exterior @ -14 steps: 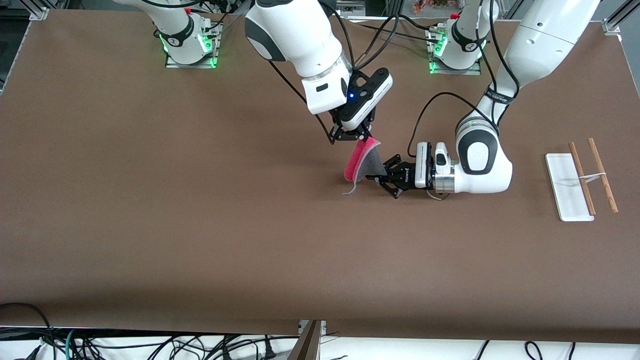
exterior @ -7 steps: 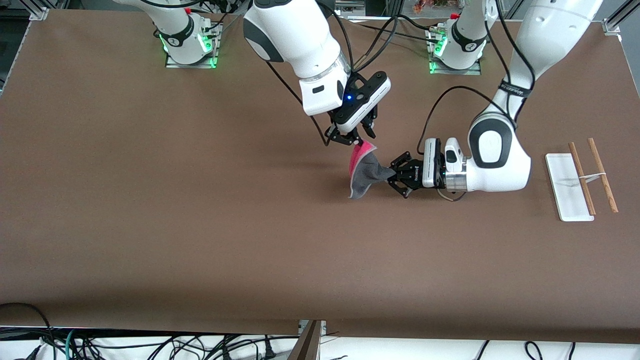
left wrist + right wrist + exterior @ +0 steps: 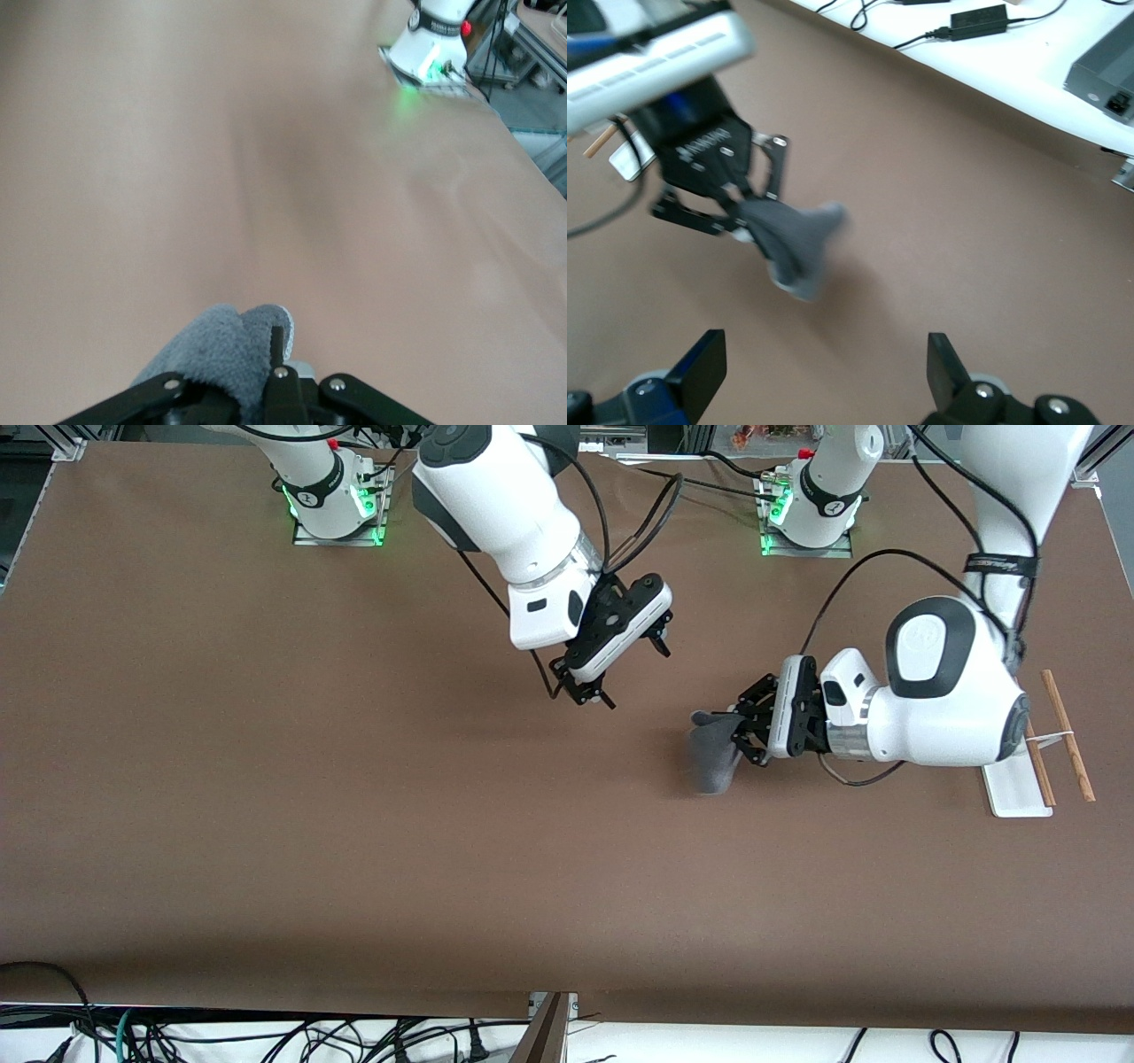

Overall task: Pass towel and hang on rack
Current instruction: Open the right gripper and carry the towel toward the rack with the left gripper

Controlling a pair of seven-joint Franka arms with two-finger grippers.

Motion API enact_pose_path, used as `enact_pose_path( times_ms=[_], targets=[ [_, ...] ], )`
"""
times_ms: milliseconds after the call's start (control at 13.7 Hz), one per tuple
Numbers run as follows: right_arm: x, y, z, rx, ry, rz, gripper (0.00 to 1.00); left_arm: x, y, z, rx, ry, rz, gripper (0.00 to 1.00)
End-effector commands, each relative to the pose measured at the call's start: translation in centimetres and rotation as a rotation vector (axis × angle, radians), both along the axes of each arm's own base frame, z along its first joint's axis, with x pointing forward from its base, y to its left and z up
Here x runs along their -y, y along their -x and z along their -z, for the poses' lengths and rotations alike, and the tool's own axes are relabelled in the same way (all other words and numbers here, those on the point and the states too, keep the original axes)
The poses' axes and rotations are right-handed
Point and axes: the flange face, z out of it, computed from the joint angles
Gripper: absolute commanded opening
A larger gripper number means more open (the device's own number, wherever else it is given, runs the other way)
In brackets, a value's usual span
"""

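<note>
Brown table (image 3: 266, 824), with the rack (image 3: 1019, 797) at the left arm's end, partly hidden by that arm's wrist. Towel (image 3: 713, 755): light, limp, grey face outward, dangling over mid-table; probably best pinched at a stitched edge so the rest drapes over a rod. Left hand (image 3: 737, 731) pointing sideways, forearm level, clamped on the towel's upper fold over the table. Right hand (image 3: 592, 689) over the table's middle, tilted down, fingers (image 3: 700, 361) spread wide, empty, well apart from the towel.
</note>
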Motion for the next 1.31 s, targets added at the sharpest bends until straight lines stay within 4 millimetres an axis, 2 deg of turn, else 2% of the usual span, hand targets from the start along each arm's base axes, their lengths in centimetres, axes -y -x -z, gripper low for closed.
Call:
enact_pose_path(
  times_ms=[0,219,365,438,511,657,730,876,949,1022,1241],
  targets=[
    [2.3,-1.4,-0.1,-0.053,0.011,0.038,1.0,-3.0,-0.6,-1.4,-0.053,-0.121,0.005,0.0],
    [6.6,-4.2,1.2,-0.128,0.079,0.085,1.0,-10.3,-1.7,-1.2,-0.075,-0.286,0.014,0.0],
    [9.4,-5.3,2.2,-0.203,0.141,0.11,1.0,-16.3,-1.9,-1.0,-0.083,-0.45,0.007,0.0],
    [11.1,-6.1,2.1,-0.219,0.159,0.132,1.0,-20.0,-1.5,-0.9,-0.106,-0.506,-0.014,0.0],
    [12.8,-6.8,1.2,-0.209,0.164,0.158,1.0,-23.3,-1.1,-1.0,-0.122,-0.568,-0.025,0.0],
    [18.8,-9.7,1.8,-0.232,0.189,0.239,1.0,-28.6,-0.8,-1.8,-0.107,-0.674,-0.02,0.0],
    [21.3,-10.0,1.3,-0.26,0.211,0.265,1.0,-32.3,-0.1,-1.6,-0.131,-0.708,-0.059,0.0],
    [27.4,-10.3,0.7,-0.325,0.282,0.336,1.0,-38.2,1.4,-0.1,-0.186,-0.721,-0.132,0.0],
    [31.0,-10.5,0.0,-0.338,0.32,0.385,1.0,-40.3,2.0,1.2,-0.209,-0.716,-0.151,0.0],
    [33.8,-10.5,-0.6,-0.343,0.358,0.42,1.0,-42.3,2.6,2.7,-0.231,-0.697,-0.151,0.0],
    [40.2,-9.0,-2.9,-0.361,0.486,0.493,1.0,-47.2,3.4,4.0,-0.248,-0.706,-0.192,0.0]
  ],
)
